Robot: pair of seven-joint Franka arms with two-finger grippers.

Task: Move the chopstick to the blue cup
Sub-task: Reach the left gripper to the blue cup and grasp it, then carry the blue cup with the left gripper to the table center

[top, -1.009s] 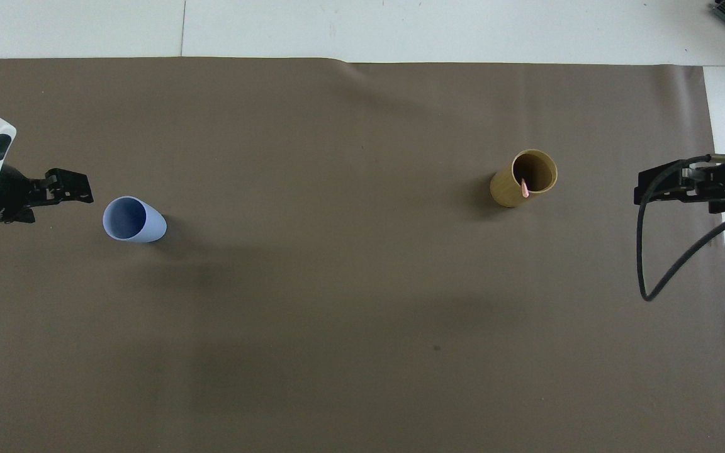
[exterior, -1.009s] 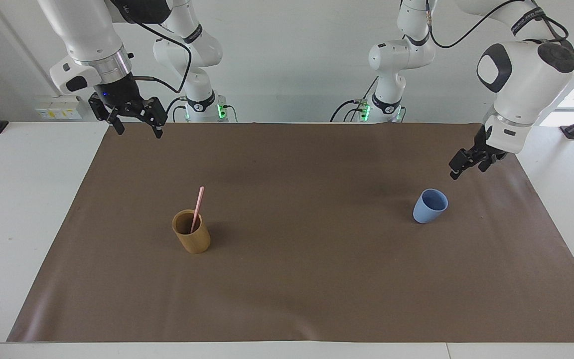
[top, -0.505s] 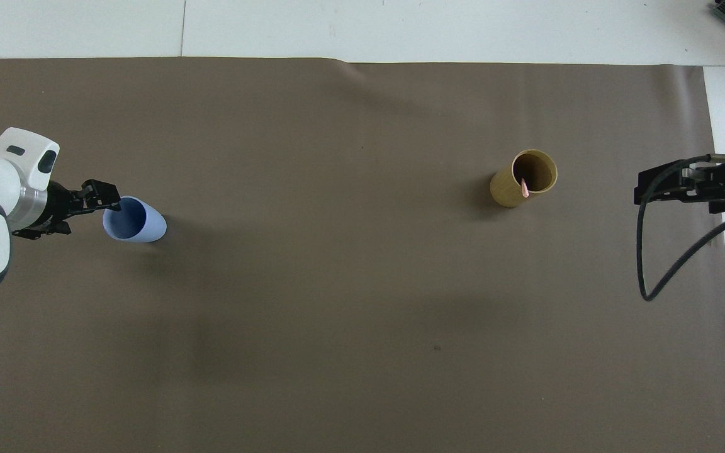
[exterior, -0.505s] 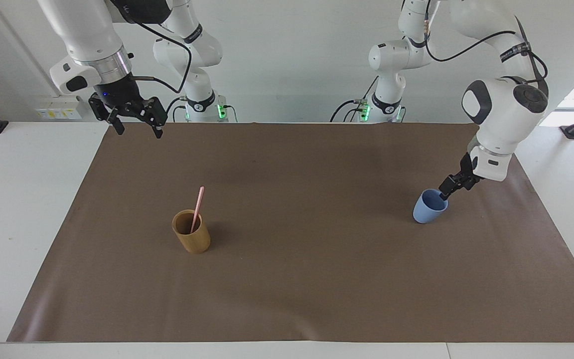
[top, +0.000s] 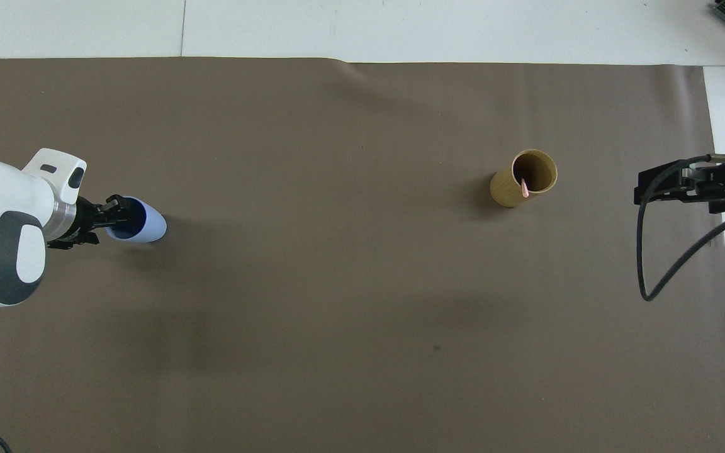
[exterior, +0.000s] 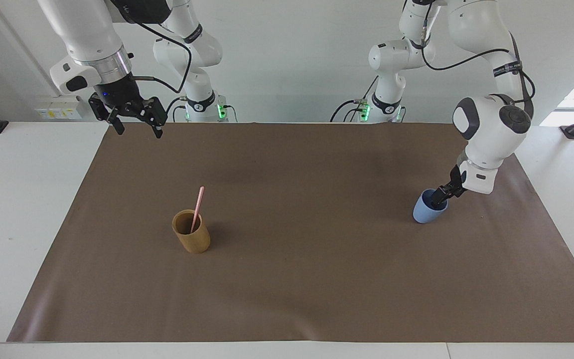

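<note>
A thin pale-pink chopstick (exterior: 198,207) (top: 524,187) stands tilted in a tan bamboo-like cup (exterior: 191,238) (top: 513,189) toward the right arm's end of the table. The light-blue cup (exterior: 424,213) (top: 151,226) stands upright toward the left arm's end. My left gripper (exterior: 438,201) (top: 117,212) is low at the blue cup's rim, on the side nearest the left arm, with its tip dipping into the cup's mouth. Up over the mat's corner nearest its own base, my right gripper (exterior: 139,130) (top: 640,187) hangs open and holds nothing.
A brown mat (exterior: 317,279) covers most of the white table. A black cable (top: 652,264) loops down from the right arm near the mat's edge. Between the two cups lies only bare mat.
The left arm has swung down and in from beside the mat's edge, bringing its gripper to the blue cup's rim. The cups, the chopstick and the right arm have not moved.
</note>
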